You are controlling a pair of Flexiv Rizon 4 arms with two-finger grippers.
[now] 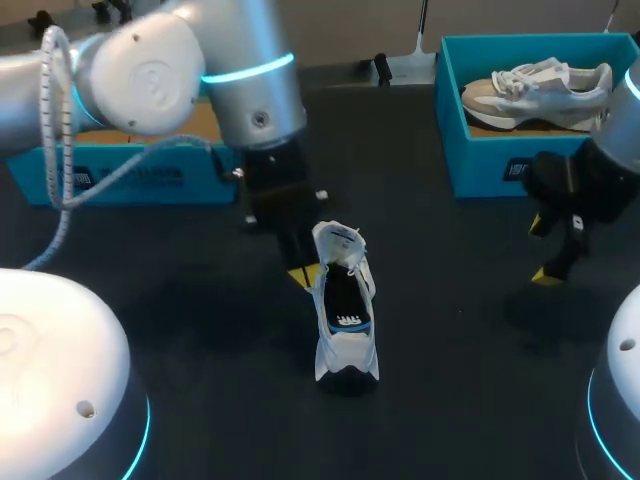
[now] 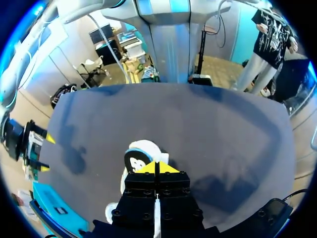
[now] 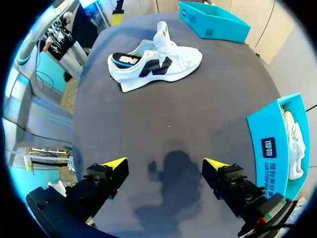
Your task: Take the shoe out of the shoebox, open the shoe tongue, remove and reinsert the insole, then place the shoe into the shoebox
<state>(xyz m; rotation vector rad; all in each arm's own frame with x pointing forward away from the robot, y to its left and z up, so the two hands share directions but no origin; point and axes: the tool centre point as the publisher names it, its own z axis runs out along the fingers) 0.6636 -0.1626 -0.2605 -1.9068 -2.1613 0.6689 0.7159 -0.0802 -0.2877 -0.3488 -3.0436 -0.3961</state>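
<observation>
Shoe (image 1: 347, 310) sits upright in the middle of the surface (image 1: 200, 350), tongue raised, with left jaws pressed together on nothing just beside its collar and right jaws spread wide, empty, near the shoebox (image 1: 480, 165).

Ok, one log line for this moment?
shoe: on table, tongue up | left fingers: shut, beside shoe | right fingers: open, empty | shoebox: holds second shoe

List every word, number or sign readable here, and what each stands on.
Teal cardboard shoebox, dark label: 得物; beside it: CAN'T STOP….
White sneaker with dark side mark, insole print: blurred.
Second teal box, white print: blurred.
Nothing else lettered.
</observation>
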